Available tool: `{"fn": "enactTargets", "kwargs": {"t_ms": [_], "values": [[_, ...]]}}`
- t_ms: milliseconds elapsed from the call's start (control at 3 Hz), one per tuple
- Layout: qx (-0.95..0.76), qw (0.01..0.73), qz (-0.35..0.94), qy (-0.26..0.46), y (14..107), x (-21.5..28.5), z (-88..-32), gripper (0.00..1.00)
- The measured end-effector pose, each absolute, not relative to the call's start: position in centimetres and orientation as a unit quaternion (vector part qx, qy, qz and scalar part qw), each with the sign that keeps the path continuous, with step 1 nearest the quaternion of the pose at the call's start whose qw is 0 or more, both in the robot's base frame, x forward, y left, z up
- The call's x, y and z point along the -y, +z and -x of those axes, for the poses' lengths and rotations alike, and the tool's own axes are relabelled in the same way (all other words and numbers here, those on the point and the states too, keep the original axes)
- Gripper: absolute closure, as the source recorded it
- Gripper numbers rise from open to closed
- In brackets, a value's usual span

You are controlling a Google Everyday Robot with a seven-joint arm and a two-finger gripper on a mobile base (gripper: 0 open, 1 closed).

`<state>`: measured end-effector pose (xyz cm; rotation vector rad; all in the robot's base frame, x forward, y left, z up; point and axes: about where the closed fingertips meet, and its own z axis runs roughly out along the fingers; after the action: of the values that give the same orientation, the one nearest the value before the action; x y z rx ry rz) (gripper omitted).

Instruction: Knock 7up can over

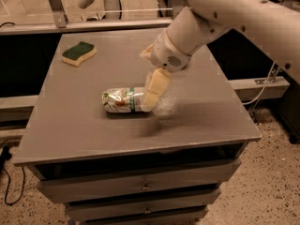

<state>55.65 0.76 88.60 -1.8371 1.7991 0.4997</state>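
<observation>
Tbl (206, 116): sponge (78, 53); fingers (155, 86) at 7up can (121, 100)

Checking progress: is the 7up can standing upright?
No, the 7up can lies on its side, with the gripper at one end.

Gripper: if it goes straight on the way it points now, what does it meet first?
The gripper points down and slightly left, at the right end of the 7up can, which lies on its side. Probably it meets that end first, else the table beside it; depth is unclear.
</observation>
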Motion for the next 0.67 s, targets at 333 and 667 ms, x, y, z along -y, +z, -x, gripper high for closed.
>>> {"fn": "enactTargets", "kwargs": {"t_ms": [333,667], "values": [[-0.675,0.287,0.646,0.208,90.8,4.5,-55.9,0.0],[-0.685,0.322,0.615,0.22,93.2,10.1,-54.7,0.0]]}}
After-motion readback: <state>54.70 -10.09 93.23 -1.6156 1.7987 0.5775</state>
